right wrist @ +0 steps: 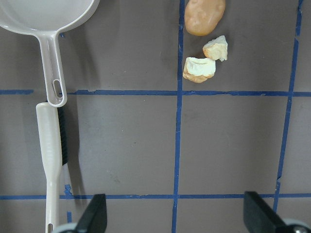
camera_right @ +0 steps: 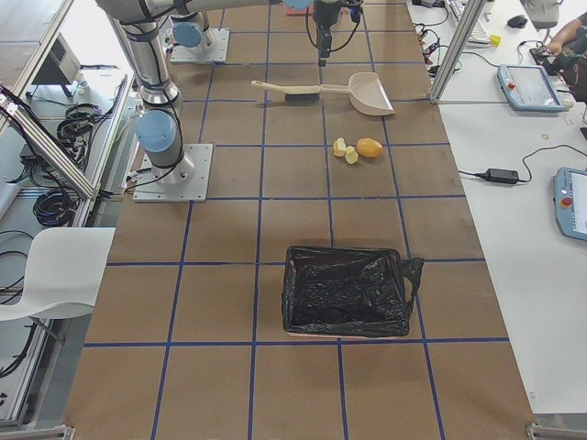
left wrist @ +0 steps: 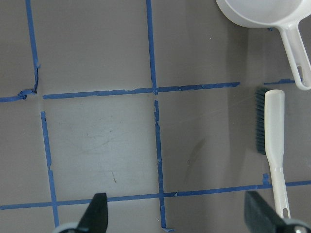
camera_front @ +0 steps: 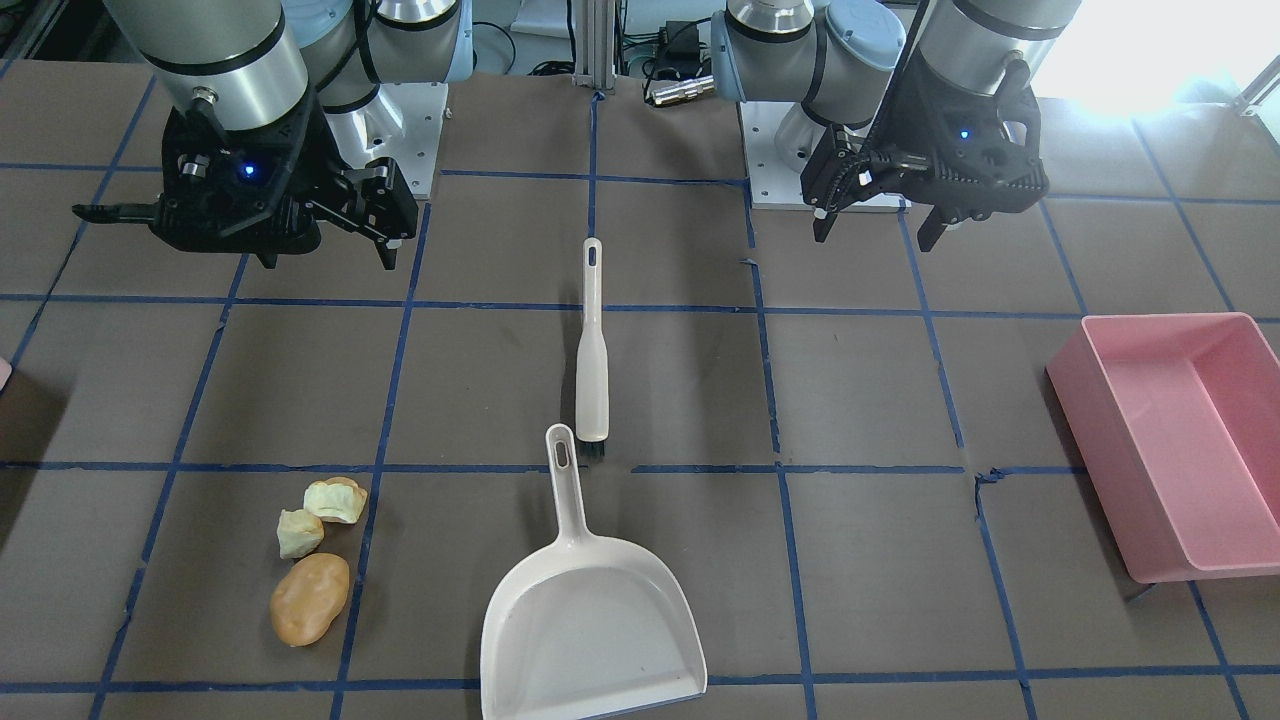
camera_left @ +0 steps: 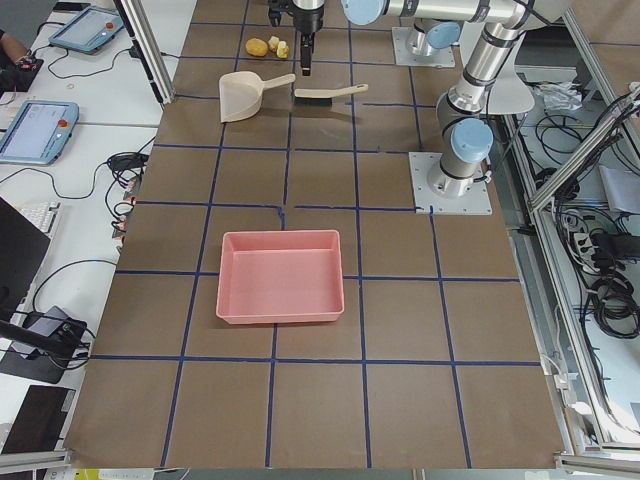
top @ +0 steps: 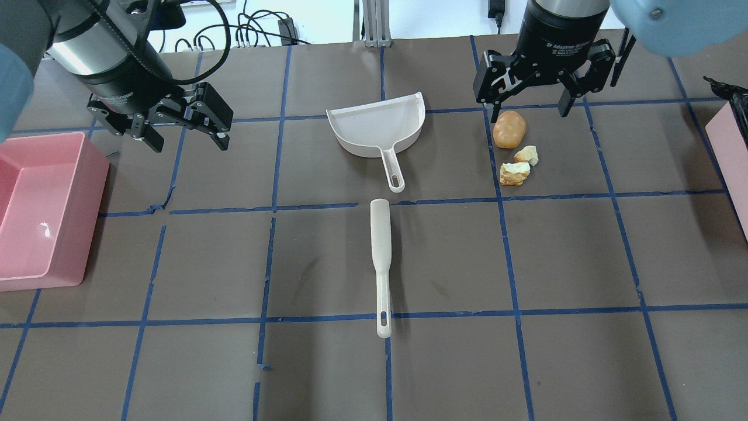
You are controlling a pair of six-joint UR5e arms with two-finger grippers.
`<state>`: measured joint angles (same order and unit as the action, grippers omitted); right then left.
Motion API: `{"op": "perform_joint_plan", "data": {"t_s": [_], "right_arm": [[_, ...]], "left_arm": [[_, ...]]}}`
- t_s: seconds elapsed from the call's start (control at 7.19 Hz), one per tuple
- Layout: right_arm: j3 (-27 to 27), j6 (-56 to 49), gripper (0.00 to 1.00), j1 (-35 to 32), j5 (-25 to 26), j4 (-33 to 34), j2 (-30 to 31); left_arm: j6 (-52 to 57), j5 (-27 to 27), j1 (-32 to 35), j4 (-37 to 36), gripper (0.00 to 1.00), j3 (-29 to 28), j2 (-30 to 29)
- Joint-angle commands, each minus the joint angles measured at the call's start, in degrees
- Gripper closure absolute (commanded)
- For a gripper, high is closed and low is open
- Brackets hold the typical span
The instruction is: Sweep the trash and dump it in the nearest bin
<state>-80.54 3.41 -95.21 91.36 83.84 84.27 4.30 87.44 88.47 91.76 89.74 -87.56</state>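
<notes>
The trash is an orange potato-like lump (top: 509,128) and two pale yellow chunks (top: 515,173) lying together on the brown table. A white dustpan (top: 377,126) and a white brush (top: 381,263) lie end to end at the table's middle. My right gripper (top: 529,108) is open and empty, hovering just beyond the lump. My left gripper (top: 188,140) is open and empty, left of the dustpan. The bin shows as a pale pink corner (camera_front: 3,374) at the front-facing view's left edge. In the right view it is lined with a black bag (camera_right: 344,293).
A large pink rectangular tub (top: 87,193) stands on the robot's left side, also seen in the front-facing view (camera_front: 1090,440). Blue tape lines grid the table. The arm bases (camera_front: 400,130) stand at the robot's edge.
</notes>
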Motion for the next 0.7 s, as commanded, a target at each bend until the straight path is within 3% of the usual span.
{"op": "perform_joint_plan", "data": {"t_s": [0.0,0.42,0.56], "right_arm": [[-0.1,0.6,0.00,-0.3,-0.2,-0.3,0.2],[-2.0,1.9,0.00,-0.3,-5.6,1.1,0.2],[-2.0,1.9,0.00,-0.4,-4.8,1.0,-0.2]], "left_arm": [[0.0,0.0,-0.1,0.0,0.00,0.0,0.1],[0.1,0.1,-0.2,0.3,0.00,0.2,0.1],[0.1,0.1,-0.2,0.3,0.00,0.2,0.1]]}}
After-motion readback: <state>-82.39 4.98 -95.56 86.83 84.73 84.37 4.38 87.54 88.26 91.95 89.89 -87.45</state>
